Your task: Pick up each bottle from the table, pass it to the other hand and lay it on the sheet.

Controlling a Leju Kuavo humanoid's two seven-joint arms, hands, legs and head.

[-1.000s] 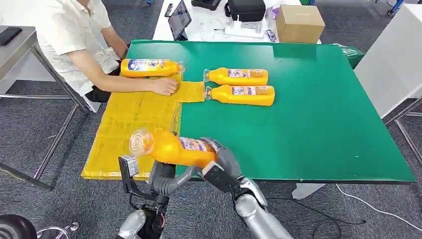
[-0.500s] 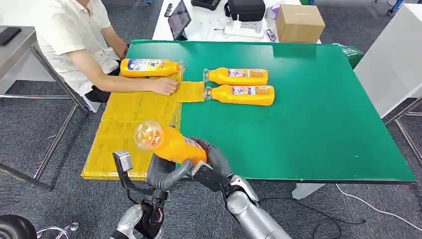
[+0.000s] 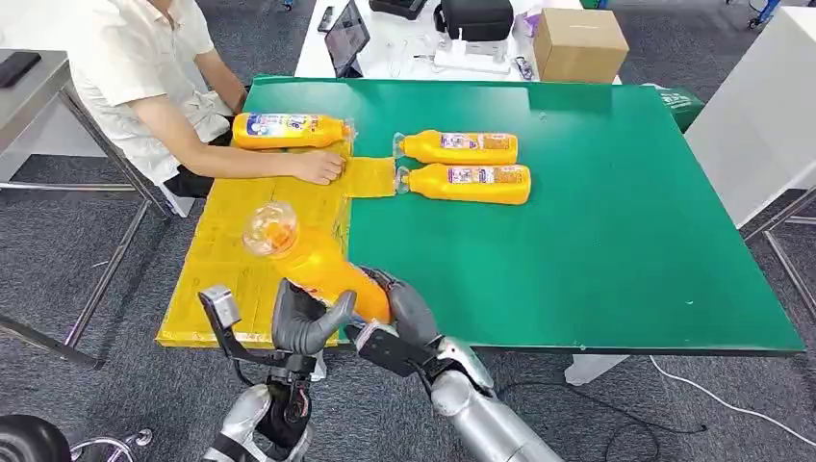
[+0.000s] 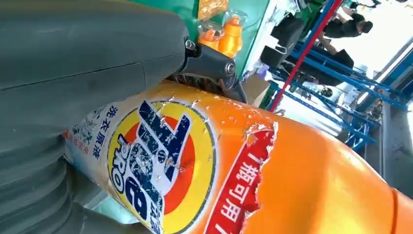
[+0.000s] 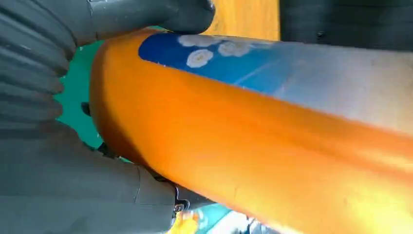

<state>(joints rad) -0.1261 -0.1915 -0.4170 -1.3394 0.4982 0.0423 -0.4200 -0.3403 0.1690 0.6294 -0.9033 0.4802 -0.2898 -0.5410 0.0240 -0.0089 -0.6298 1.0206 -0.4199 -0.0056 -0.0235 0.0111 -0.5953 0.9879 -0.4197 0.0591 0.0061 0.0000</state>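
Note:
An orange bottle (image 3: 313,267) with a clear cap hangs tilted above the near edge of the yellow sheet (image 3: 231,245), cap pointing up and away. My right hand (image 3: 402,310) grips its base end; the right wrist view has the orange body (image 5: 253,146) lying across that hand. My left hand (image 3: 300,322) closes around the bottle's lower body from below, thumb against it; the label (image 4: 160,161) sits right against this hand (image 4: 73,73). Another bottle (image 3: 289,130) lies at the sheet's far end. Two more bottles (image 3: 460,147) (image 3: 469,183) lie on the green table (image 3: 597,221).
A person sits at the far left, a hand (image 3: 318,166) resting on the sheet. A cardboard box (image 3: 577,43) and electronics sit on the white table behind. A grey table (image 3: 29,87) stands at the left, a white surface (image 3: 760,115) at the right.
The bottle has swung from nearly level to steeply tilted, its cap going up and left over the sheet. The right hand has shifted left, and the left hand has closed in on the bottle.

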